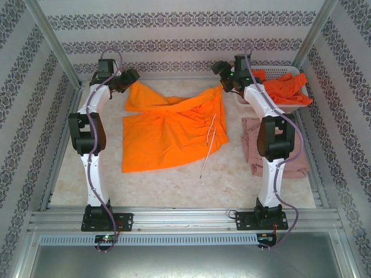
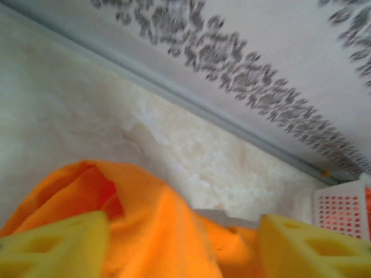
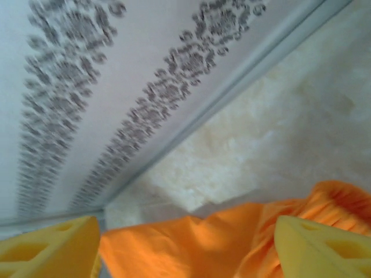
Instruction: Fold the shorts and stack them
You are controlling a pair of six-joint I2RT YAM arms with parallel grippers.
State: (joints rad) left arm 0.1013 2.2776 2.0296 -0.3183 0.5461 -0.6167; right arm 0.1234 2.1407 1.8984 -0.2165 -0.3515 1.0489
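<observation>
Left gripper point(image 1: 124, 81) spread wide at the far left corner of the orange shorts point(image 1: 174, 130), arm stretched forward, bent at the elbow, wrist turned inward. Right gripper point(image 1: 227, 76) likewise with jaws apart, at the far right corner, arm reaching up the right side. From each wrist, yellow fingers point(image 2: 52, 246) well apart with orange cloth bunched between, seemingly loose rather than pinched, though fingertips cut off at the frame edge. Orange shorts spread mid-table, far edge rumpled, white drawstring point(image 1: 205, 162) trailing toward the near side. Pink shorts point(image 1: 250, 147) on the table at right, partly hidden under the right arm. Red-orange shorts point(image 1: 284, 87) heaped in the basket point(image 1: 290, 107) at the far right corner, just beside the right gripper.
</observation>
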